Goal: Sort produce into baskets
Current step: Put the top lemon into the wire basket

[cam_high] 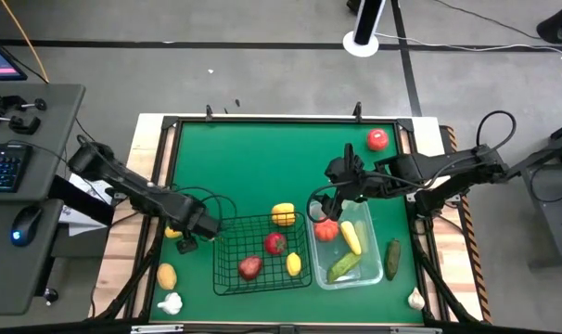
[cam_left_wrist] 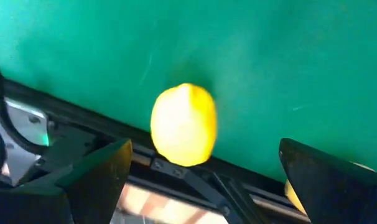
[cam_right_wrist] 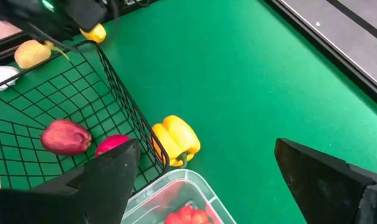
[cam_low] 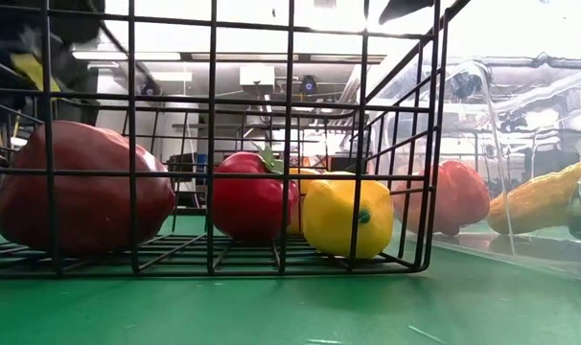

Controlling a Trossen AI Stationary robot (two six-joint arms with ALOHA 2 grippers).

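Note:
My left gripper (cam_high: 185,241) is open at the table's left edge, just left of the black wire basket (cam_high: 227,278). A yellow lemon (cam_left_wrist: 183,124) lies on the green mat against the table's frame, ahead of and between the fingers, which do not touch it. My right gripper (cam_high: 331,210) is open and empty above the far left corner of the clear tub (cam_high: 372,243). The basket holds two red fruits (cam_high: 250,268) (cam_high: 275,243) and a small yellow one (cam_high: 293,264). The tub holds a tomato (cam_high: 326,230), a corn cob (cam_high: 351,237) and a cucumber (cam_high: 345,268).
A yellow pepper (cam_high: 283,214) lies just beyond the basket's far side. A tomato (cam_high: 378,139) lies at the far right, and a cucumber (cam_high: 392,258) lies right of the tub. A yellow fruit (cam_high: 167,276) and garlic (cam_high: 171,302) lie near left; another garlic (cam_high: 415,299) lies near right.

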